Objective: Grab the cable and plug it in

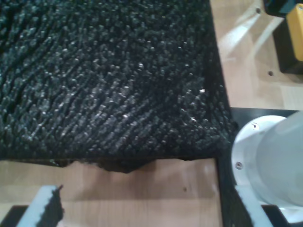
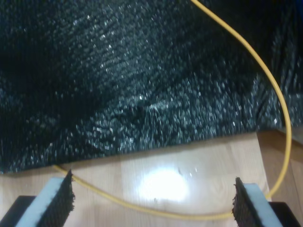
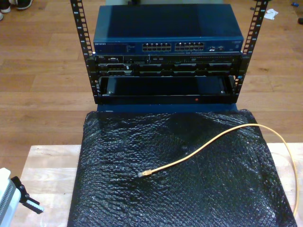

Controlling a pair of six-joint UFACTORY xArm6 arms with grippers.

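Yellow cable (image 3: 222,137) sprawled over the black bubble-textured mat (image 3: 180,189), plug end (image 3: 144,174) near the mat's middle in the exterior view, apart from everything else. From there curving up toward the exterior view's right, off the mat edge, then down along the wooden table (image 3: 47,165) at that side. Behind the mat, an equipment rack (image 3: 165,52) with a blue network switch (image 3: 168,33) on top, rows of ports facing the camera (nothing lying between plug and rack but bare mat). Second gripper (image 2: 154,198) spread wide, holding nothing, its ridged pads (image 2: 61,198) hovering above pale wood at the mat's edge, with a loop of the cable (image 2: 279,94) passing between and beneath them, not touching as far as can be told. First gripper (image 1: 151,208) likewise wide and empty over wood beside another mat edge, a white robot base (image 1: 274,156) close by. At the exterior view's lower left corner, a gripper (image 3: 26,201) just off the mat.
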